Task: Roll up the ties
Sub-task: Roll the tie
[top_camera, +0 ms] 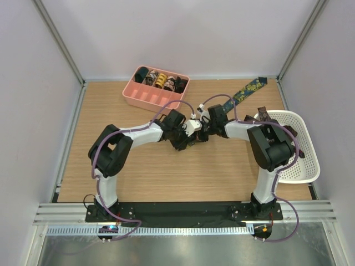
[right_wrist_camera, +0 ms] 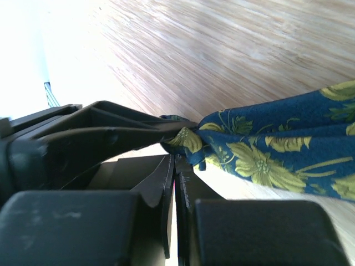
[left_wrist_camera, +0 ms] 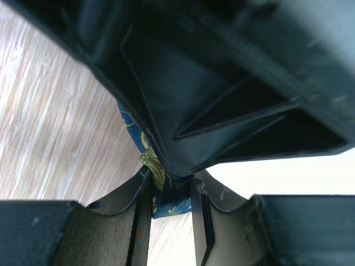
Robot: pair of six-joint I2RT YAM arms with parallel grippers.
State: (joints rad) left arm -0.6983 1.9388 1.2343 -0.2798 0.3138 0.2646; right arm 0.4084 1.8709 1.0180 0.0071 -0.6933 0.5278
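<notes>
Nearest, the left gripper (left_wrist_camera: 169, 191) and right gripper (right_wrist_camera: 174, 160) meet above the wooden table (top_camera: 166, 177). A white basket (top_camera: 310, 160) sits at the right, a pink tray (top_camera: 138, 97) at the far edge. Left jaws open around the navy leaf-print tie (right_wrist_camera: 266, 149), which trails toward the far right corner; right jaws pinch its bunched edge. Rolled ties (top_camera: 161, 80) line the tray's far row.

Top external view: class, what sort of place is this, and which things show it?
Probably a robotics lab cell: a left arm and right arm bolted at the edge of a wooden table, plain framed walls boxing it in, and a pink tray of rolled ties.
</notes>
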